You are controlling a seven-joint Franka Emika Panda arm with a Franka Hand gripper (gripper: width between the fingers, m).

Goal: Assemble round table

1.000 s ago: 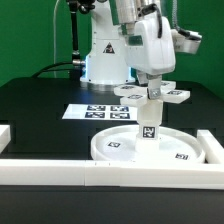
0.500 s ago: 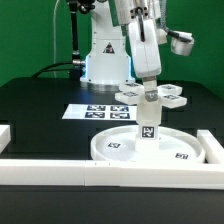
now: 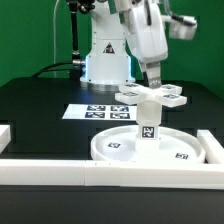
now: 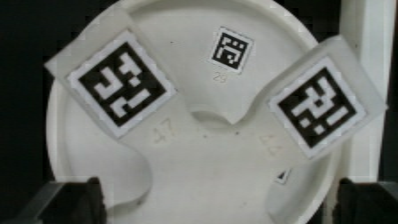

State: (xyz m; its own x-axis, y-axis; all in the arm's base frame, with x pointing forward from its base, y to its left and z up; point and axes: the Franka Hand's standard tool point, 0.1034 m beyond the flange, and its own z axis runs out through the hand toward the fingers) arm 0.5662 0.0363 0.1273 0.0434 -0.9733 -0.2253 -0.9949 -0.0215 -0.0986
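Since half a second ago the gripper [image 3: 154,81] has lifted off the cross-shaped foot and the arm leans more toward the exterior view's right.

Exterior view: the rimmed disc [image 3: 112,150] lies flat on the black desk [image 3: 40,110], and the only thing inside its rim is the short cylinder leg [image 3: 148,124], upright near the disc's middle with a tag on its side. The cross-shaped foot [image 3: 150,97] sits level on top of the leg, its arms bearing tags. The gripper hangs just above the foot. Behind the disc lies the marker board [image 3: 95,112]; a white border wall [image 3: 60,168] runs along the disc's near side.

Wrist view: the foot [image 4: 214,130] fills the picture, two large square tags on its arms, with the disc [image 4: 169,25] and one small tag beneath. The gripper [image 4: 228,205] is spread, its dark fingers [image 4: 71,200] well apart on either side of a foot arm, pinching nothing.
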